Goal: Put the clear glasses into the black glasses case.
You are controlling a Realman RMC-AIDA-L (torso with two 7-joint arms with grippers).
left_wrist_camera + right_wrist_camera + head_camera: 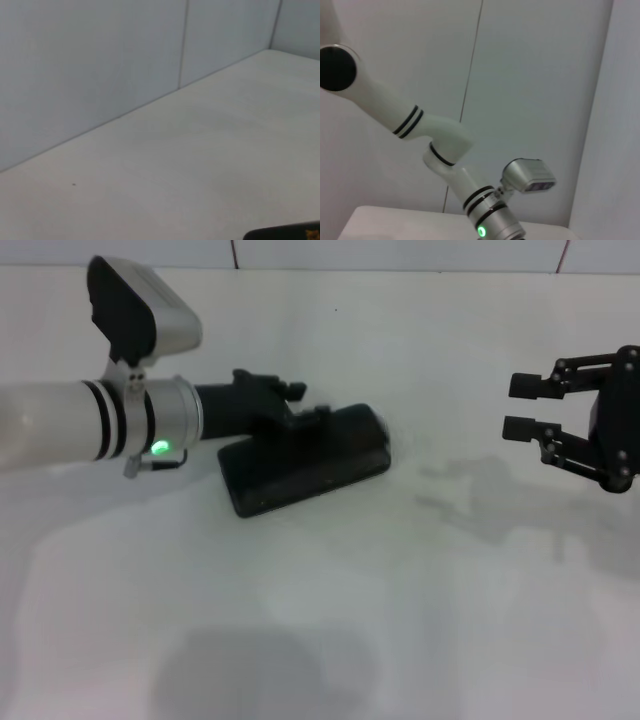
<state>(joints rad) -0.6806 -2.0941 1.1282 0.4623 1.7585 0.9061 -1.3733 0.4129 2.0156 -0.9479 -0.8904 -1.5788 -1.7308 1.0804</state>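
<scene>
Black glasses case (305,460) shut on white table (330,630), left gripper (300,410) at its rear edge, jaws unclear, right gripper (520,406) well apart, jaws part open.

A bare robot test bench, like a lab: a plain white table (330,620) backed at 12 o'clock by pale tiled wall panels (90,65) with thin seams, and a white jointed robot arm (420,125) with a green status light (481,231).
</scene>
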